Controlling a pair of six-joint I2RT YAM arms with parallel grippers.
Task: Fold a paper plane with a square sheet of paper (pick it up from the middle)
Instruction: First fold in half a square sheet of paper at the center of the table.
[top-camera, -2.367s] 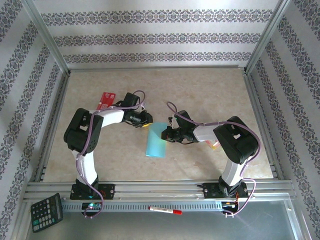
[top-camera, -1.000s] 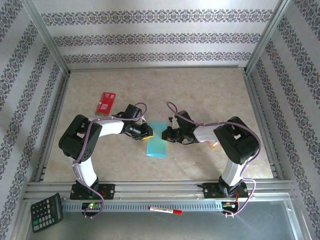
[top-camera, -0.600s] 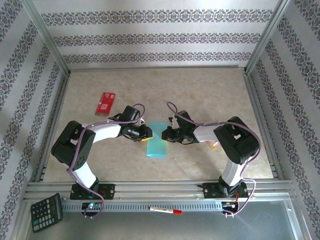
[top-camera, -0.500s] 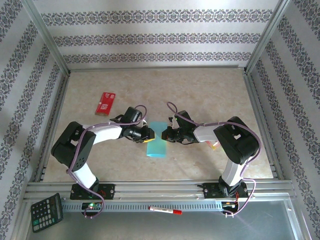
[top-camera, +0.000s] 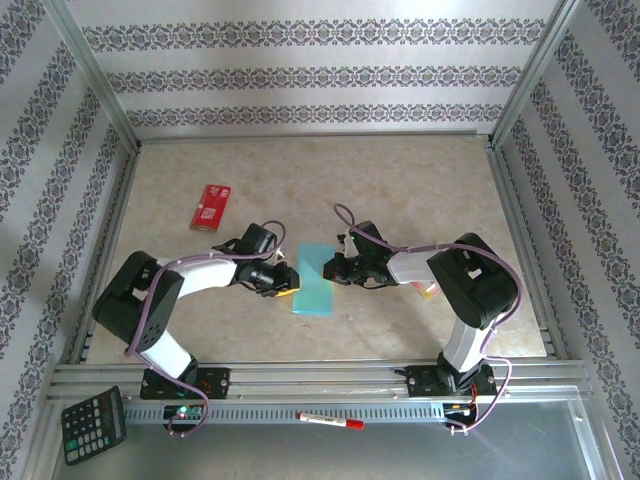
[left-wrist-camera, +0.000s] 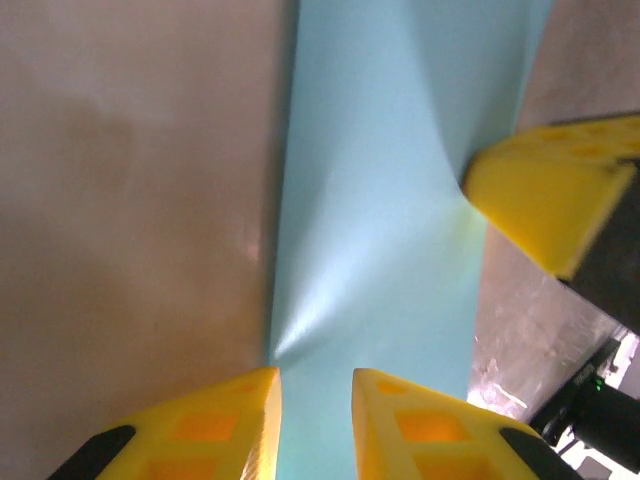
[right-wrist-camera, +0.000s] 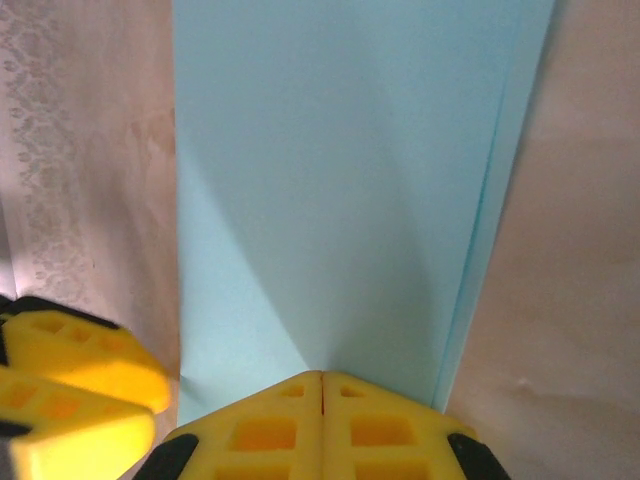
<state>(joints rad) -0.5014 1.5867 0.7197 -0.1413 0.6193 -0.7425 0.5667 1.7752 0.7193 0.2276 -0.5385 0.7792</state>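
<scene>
The square sheet of paper (top-camera: 316, 285) lies as a narrow light teal folded strip in the middle of the table between both arms. My right gripper (top-camera: 335, 268) is shut on its right edge; in the right wrist view the yellow fingertips (right-wrist-camera: 321, 390) meet with no gap at the paper (right-wrist-camera: 320, 180), whose two layers show along one side. My left gripper (top-camera: 288, 282) is at the strip's left edge, open. In the left wrist view its tips (left-wrist-camera: 315, 400) stand apart over the paper (left-wrist-camera: 380, 200), which puckers toward the right gripper's finger (left-wrist-camera: 545, 190).
A red rectangular packet (top-camera: 211, 206) lies at the far left. A small pink-and-yellow packet (top-camera: 430, 290) peeks out under the right arm. A calculator (top-camera: 93, 425) and a marker (top-camera: 328, 421) lie on the near metal rail (top-camera: 320, 380). Patterned walls surround the table.
The left arm has swung down and stretched lower, bringing its gripper to the paper's left edge. The paper has settled flatter and shifted slightly. The right arm has stayed put.
</scene>
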